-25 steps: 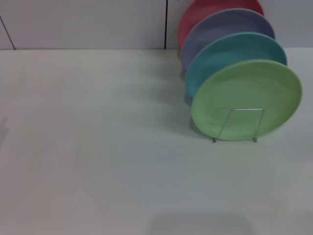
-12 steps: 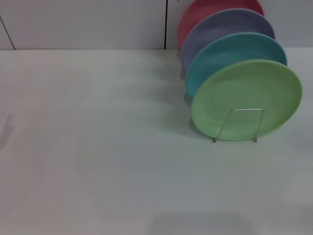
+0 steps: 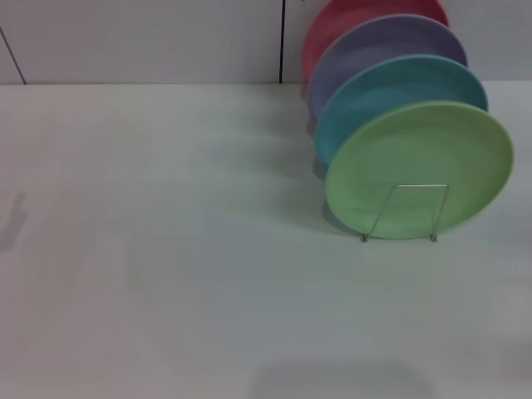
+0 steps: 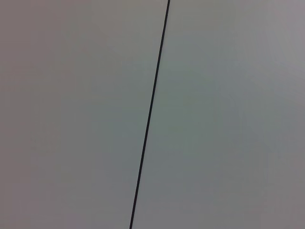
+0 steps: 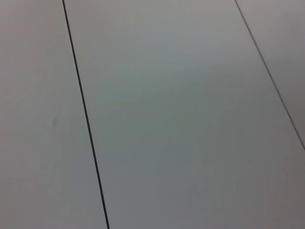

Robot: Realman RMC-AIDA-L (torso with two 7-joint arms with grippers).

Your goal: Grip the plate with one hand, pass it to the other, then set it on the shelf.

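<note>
red plate (image 3: 337,25) cropped by top edge, shelf (image 3: 407,212) mostly hidden behind plates

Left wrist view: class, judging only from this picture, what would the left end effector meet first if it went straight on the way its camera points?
Probably the pale panelled surface, near its thin dark seam; nothing else shows in that line. The end effector itself is out of view and depth is unclear, so how far off it lies cannot be told.

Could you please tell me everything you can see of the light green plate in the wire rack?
The round, shallow, matte light green plate stands on edge, tilted back, frontmost in the thin silver wire rack. A wire loop crosses its lower face. The teal plate stands close behind it, partly hidden. It looks whole and clean. Neither gripper is in view.
</note>
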